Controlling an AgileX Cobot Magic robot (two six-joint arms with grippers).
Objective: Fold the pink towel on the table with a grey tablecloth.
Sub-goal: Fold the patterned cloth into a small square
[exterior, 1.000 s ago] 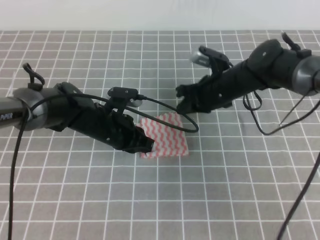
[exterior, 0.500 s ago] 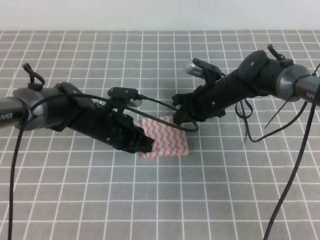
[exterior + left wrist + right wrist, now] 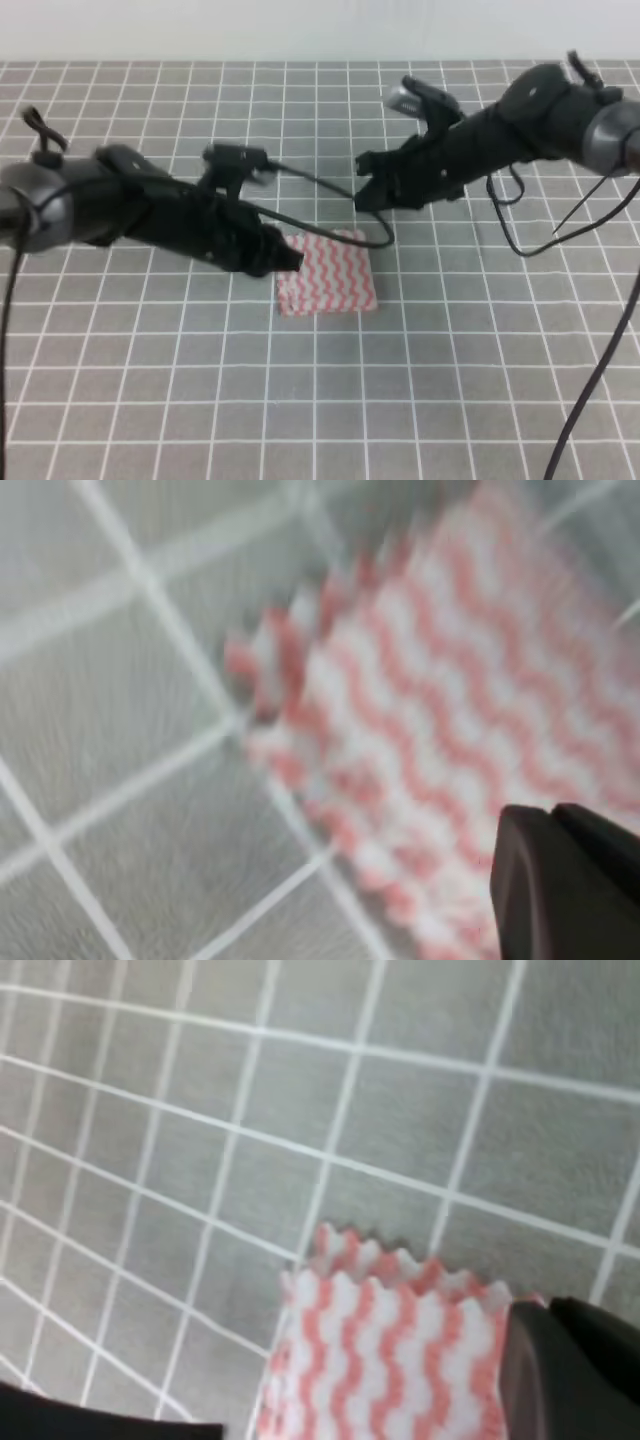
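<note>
The towel (image 3: 327, 272) lies flat on the surface (image 3: 420, 390), near the middle, and it looks like a small folded square already. The left pincer (image 3: 288, 258) sits right at the towel's left edge, low down. The right pincer (image 3: 368, 195) hangs above the towel's far right corner, apart from it.

I cannot tell how wide either pincer is open. From above, both tips are just dark shapes. In the wrist views only a bit of black finger shows, and no cloth is seen pinched in it.

The step looks like finishing the fold, or getting set for one more fold. To do it well, each pincer should come down straight on a towel corner and pinch only the cloth, not the grey cover under it. Both should lift the same edge together, carry it level over the towel, and line up the zigzag edges before letting go. Going slow stops the thin cloth from sliding.

The high view shows both arms and the whole towel. The right wrist view shows something more: two jagged edges (image 3: 400, 1265) stacked at the towel's far end, so there are layers. The left wrist view is blurry, but shows the towel's corner (image 3: 262, 670) close up
</note>
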